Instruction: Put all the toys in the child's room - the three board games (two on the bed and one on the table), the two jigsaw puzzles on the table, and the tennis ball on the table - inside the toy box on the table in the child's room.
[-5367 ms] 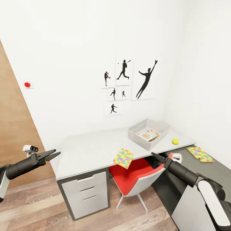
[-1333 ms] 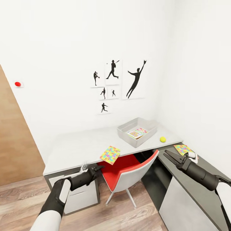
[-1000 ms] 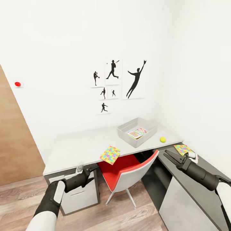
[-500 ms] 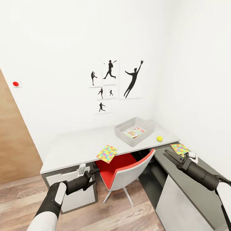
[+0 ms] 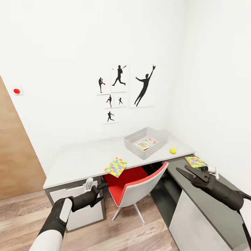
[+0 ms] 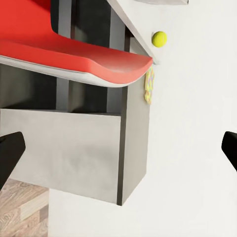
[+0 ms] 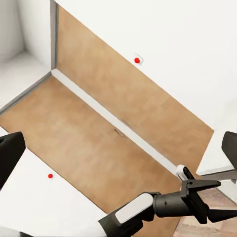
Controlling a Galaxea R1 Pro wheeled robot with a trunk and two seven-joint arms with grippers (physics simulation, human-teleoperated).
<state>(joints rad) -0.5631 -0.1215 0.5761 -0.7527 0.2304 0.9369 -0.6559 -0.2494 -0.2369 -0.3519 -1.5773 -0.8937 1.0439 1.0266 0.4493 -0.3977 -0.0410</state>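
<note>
Head view has both hands empty, fingers apart: left hand (image 5: 99,192) low by the red chair (image 5: 134,185), right hand (image 5: 183,172) near the multicoloured knobbly jigsaw slab (image 5: 195,161). Honestly the chair could snag the left arm reaching for the other jigsaw slab (image 5: 116,166) overhanging the pale grey worktop (image 5: 80,161).

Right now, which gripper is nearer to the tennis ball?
The right gripper: it is open just in front of the tennis ball, beside the table corner. The left gripper is open low by the drawers, beyond the chair.

No lettering can be read: the print on the board game (image 5: 146,143) in the toy box (image 5: 134,146) is too small to make out.
</note>
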